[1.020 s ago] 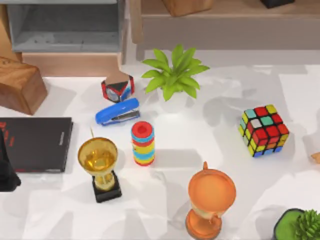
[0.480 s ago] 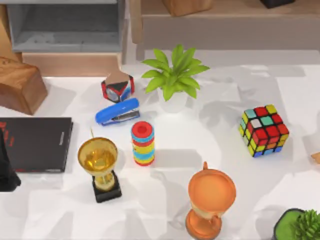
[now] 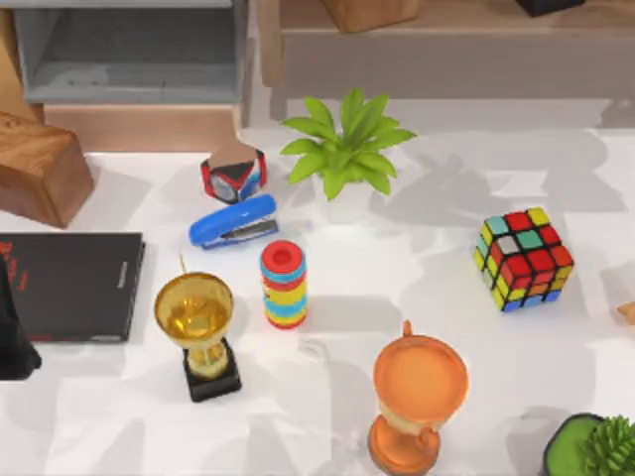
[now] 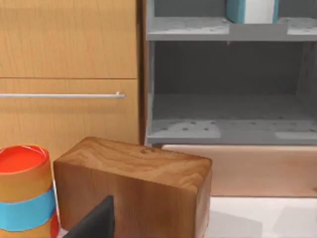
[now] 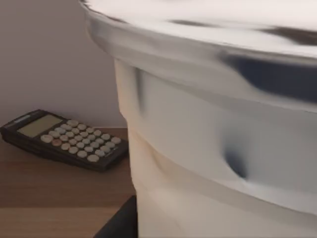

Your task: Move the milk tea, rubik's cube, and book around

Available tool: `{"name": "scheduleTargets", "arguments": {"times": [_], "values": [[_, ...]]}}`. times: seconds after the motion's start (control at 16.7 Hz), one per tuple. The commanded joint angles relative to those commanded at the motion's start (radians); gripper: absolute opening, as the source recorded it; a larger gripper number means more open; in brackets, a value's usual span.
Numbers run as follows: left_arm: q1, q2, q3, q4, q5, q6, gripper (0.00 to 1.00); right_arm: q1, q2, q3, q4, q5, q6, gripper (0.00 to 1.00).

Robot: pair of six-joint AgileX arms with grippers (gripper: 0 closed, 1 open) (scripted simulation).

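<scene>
The rubik's cube [image 3: 524,258] rests on the white table at the right. The milk tea [image 5: 223,148], a white cup with a wide rim, looms very close in the right wrist view, above a wooden shelf. My right gripper is shut on it, and one dark finger [image 5: 119,224] shows against its side. The light-blue book [image 4: 250,10] with white page edges stands on the upper level of the grey shelf unit [image 4: 228,131]. My left gripper [image 3: 14,332] is parked at the table's left edge, beside a thin black book [image 3: 69,286].
On the table stand a potted plant [image 3: 345,149], a blue stapler [image 3: 234,222], a striped ring stack [image 3: 284,286], a gold trophy [image 3: 198,332], an orange trophy [image 3: 417,397], a red-blue faceted block [image 3: 232,177] and a wooden block [image 3: 40,169]. A calculator [image 5: 64,141] lies on the wooden shelf.
Only the shadows on the right half of the table have shifted, drifting toward the back. No object on the table has moved, and the left arm is still.
</scene>
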Motion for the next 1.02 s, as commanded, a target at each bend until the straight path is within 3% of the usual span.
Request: {"name": "scheduleTargets", "arguments": {"times": [0.36,0.66,1.02], "values": [[0.000,0.000,0.000,0.000,0.000,0.000,1.00,0.006,-0.009,-0.012,0.017,-0.007,0.000,0.00],[0.000,0.000,0.000,0.000,0.000,0.000,1.00,0.014,-0.001,-0.093,0.229,-0.072,-0.025,0.00],[0.000,0.000,0.000,0.000,0.000,0.000,1.00,-0.126,0.108,-0.258,0.422,-0.188,-0.037,0.00]]}}
